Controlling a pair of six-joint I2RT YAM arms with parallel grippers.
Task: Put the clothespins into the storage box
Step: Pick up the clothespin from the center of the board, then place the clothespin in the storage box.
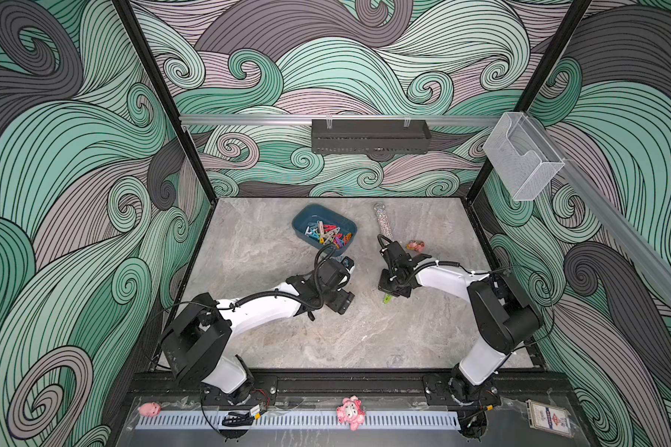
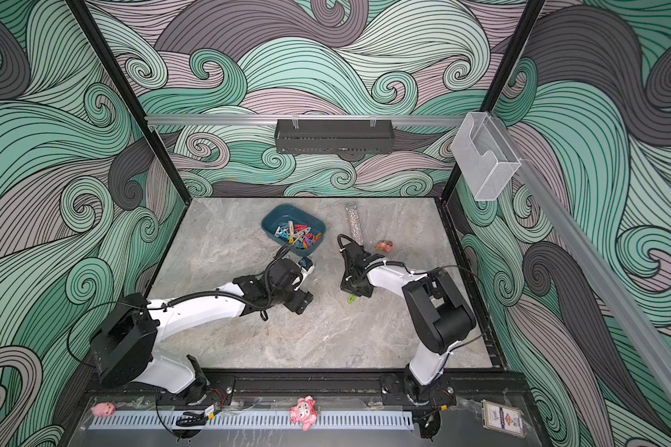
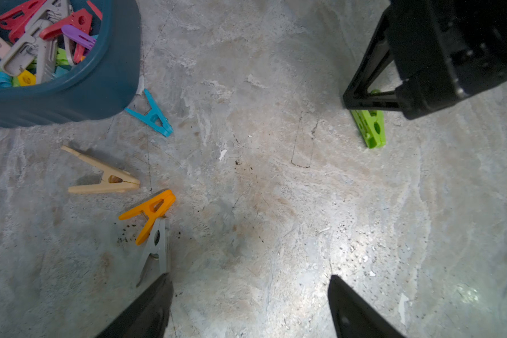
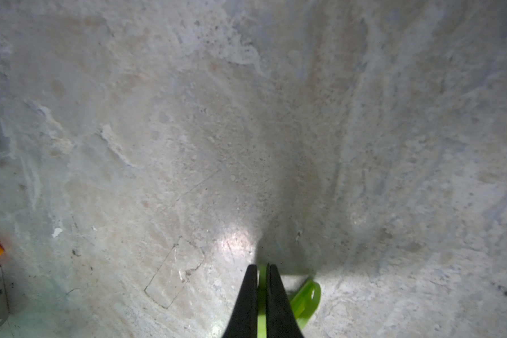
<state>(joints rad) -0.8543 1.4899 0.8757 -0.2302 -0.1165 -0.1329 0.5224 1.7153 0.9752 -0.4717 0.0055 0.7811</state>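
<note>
Clothespins mostly heaped inside storage box in both top views; box set mid-table toward the back, probably for reach by either arm. Right gripper down on green clothespin, well apart from box.

Left wrist view: four loose on table beside box: blue clothespin just beside wall, then beige clothespin, orange clothespin touching grey clothespin. Counting green clothespin, at least five left to transfer. Left gripper spread wide, holding nothing, one fingertip near grey clothespin; likely poised to straddle next pick.

Right wrist view: jaws pinched narrow on green clothespin, edgewise, likely for secure lift toward box
</note>
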